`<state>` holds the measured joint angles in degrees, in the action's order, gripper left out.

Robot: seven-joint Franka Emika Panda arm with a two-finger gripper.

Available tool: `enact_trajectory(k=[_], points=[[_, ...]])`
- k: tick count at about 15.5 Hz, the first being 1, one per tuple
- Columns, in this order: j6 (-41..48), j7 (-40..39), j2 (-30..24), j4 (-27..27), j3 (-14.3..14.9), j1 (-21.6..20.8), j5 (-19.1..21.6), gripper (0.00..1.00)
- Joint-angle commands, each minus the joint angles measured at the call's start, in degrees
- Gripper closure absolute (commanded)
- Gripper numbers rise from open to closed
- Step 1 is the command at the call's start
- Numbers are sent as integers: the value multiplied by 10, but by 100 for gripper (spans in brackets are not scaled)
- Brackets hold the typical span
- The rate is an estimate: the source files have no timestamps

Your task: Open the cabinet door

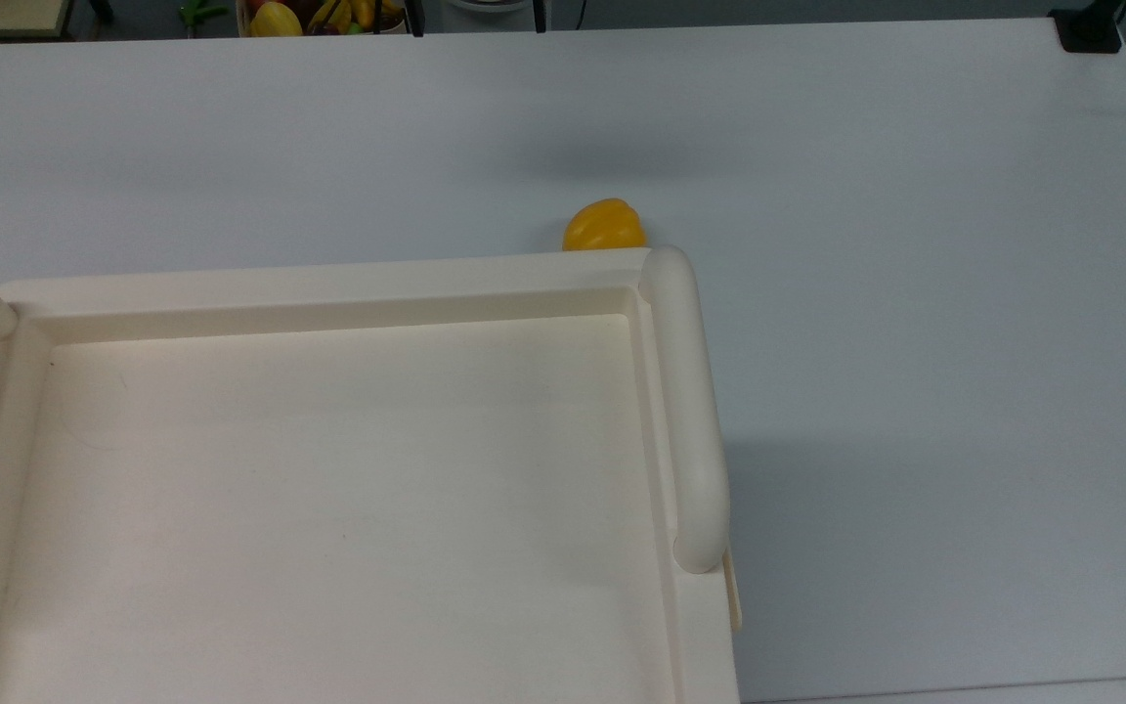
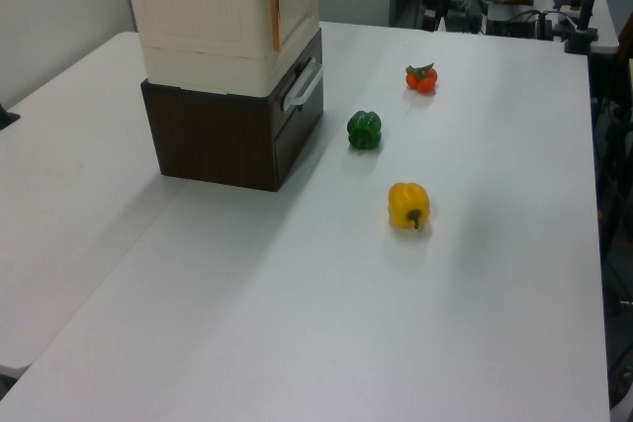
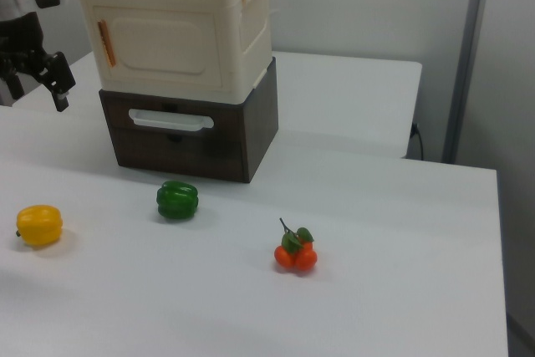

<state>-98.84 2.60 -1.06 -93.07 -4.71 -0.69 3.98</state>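
The cabinet (image 3: 175, 31) is a cream-white box standing on a dark brown drawer unit (image 3: 192, 140). Its tray-like top with tube rails (image 1: 328, 469) is seen from above in the top view. The cabinet door (image 3: 159, 48) is the front panel in the right view, lying flush and shut, with an orange handle (image 3: 104, 43) along its left edge. In the left view the cabinet door (image 2: 297, 2) faces right, with the orange handle (image 2: 276, 24) on it. My gripper (image 3: 38, 88) hangs open at the right view's left, apart from the cabinet and level with its lower edge, holding nothing.
On the white table (image 3: 376, 307) in front of the door lie a yellow pepper (image 3: 39, 225), a green pepper (image 3: 177, 200) and a tomato bunch (image 3: 295, 255). The drawer has a white handle (image 3: 165, 120). The yellow pepper (image 1: 604, 227) lies close to the cabinet's corner in the top view.
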Motion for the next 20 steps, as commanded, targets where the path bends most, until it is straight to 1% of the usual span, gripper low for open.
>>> enact_trajectory(k=[1, 9, 13, 15, 16, 17, 18, 20], points=[[-18, 7, -4, -9, 3, -3, -9, 0], [-21, 1, -3, -7, 4, 0, -9, 0], [-139, 7, 11, -7, 0, -4, -6, 0], [-216, 7, 20, -5, -1, -4, -6, 0], [-248, 8, 26, -5, -2, -4, -5, 2], [-275, 9, 33, -4, -4, -5, -1, 7], [-305, 11, 39, -4, -4, -10, 0, 9], [-367, 12, 48, -4, -4, -17, 1, 20]])
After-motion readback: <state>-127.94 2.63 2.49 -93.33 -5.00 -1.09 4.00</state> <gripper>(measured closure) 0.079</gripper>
